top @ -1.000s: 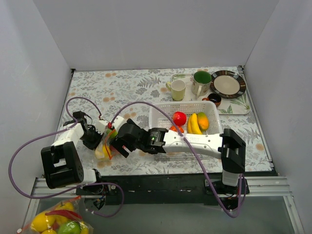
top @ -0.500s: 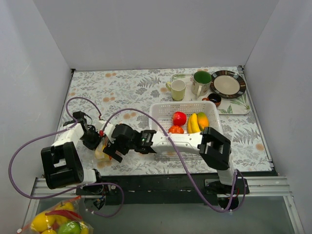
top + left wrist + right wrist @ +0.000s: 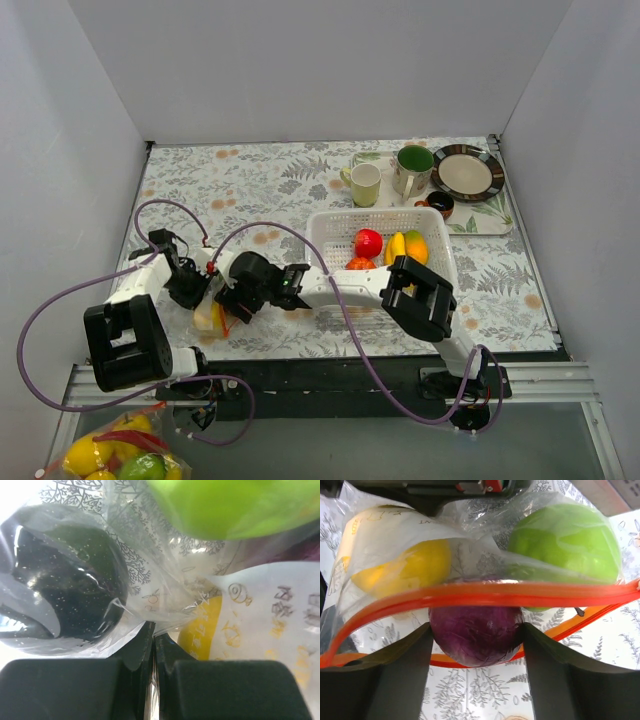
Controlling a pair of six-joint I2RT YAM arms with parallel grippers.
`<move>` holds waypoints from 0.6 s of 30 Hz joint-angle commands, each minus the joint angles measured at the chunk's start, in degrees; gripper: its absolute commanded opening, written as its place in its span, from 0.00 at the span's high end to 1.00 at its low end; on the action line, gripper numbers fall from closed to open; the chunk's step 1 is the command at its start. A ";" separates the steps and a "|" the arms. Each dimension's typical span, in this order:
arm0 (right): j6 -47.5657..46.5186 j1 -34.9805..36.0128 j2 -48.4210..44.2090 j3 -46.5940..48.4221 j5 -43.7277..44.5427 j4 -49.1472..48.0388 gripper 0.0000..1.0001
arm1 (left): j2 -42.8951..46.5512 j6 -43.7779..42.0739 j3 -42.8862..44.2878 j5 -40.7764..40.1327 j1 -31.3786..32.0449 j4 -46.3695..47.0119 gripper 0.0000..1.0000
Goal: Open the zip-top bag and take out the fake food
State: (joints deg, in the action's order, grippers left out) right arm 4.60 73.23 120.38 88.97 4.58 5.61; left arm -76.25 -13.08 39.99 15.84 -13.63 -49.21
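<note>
The zip-top bag [image 3: 211, 312] lies at the table's front left, and its red zip strip [image 3: 485, 594] is parted. In it are a yellow piece [image 3: 405, 567], a green piece [image 3: 565, 537] and a purple round piece [image 3: 476, 632] sitting in the mouth. My right gripper [image 3: 476, 630] has a finger on each side of the purple piece and touches it; in the top view my right gripper [image 3: 233, 303] is at the bag. My left gripper [image 3: 154, 637] is shut on the bag's clear film, near a dark green piece [image 3: 65, 585]; in the top view my left gripper [image 3: 192, 288] is behind the bag.
A white basket [image 3: 330, 225] at centre right holds a red piece [image 3: 368, 242], a banana [image 3: 397, 250] and other fake food. A tray behind holds two cups [image 3: 365, 184] and a plate [image 3: 467, 171]. Another bag of fruit [image 3: 110, 455] lies below the table's front left.
My right arm has reached further left, its elbow swinging left past the basket, bringing the gripper to the bag's mouth. The left gripper has stayed on the bag.
</note>
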 commanded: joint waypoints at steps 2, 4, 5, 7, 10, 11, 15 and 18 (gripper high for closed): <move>2.25 -0.19 -4.18 -1.51 0.34 -4.03 0.41 | 2.24 -0.72 -0.34 -0.10 0.09 -0.28 1.00; 3.13 -0.19 -8.20 -2.65 1.83 -3.24 0.49 | 2.51 -0.80 -0.61 -0.63 0.01 -0.01 1.00; 3.31 -0.19 -10.06 -3.53 2.10 -3.15 0.50 | 2.59 -0.72 -0.79 -0.54 0.09 -0.01 1.00; 3.66 -0.19 -16.01 -8.09 2.80 -3.41 0.50 | 2.42 -0.63 -0.61 -0.72 0.00 0.25 1.00; 3.84 -0.19 -23.92 -14.07 4.73 -3.24 0.50 | 1.89 -0.02 0.44 -0.02 0.09 -0.18 1.00; 3.92 -0.19 -25.79 -15.48 5.35 -2.71 0.50 | 1.72 0.33 0.70 0.33 0.09 -0.53 1.00; 3.92 -0.63 -34.75 -23.29 12.97 0.19 0.50 | 2.07 0.86 1.58 0.86 0.09 -1.24 1.00; 4.54 -3.17 -41.52 -27.87 18.51 1.68 0.50 | 3.20 1.57 1.85 2.00 0.00 -2.12 1.00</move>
State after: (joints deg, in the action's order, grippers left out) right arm 8.01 72.84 84.60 66.61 13.47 4.56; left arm -75.81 -12.36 40.18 15.81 -13.63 -49.78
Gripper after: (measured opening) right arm 0.679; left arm 0.009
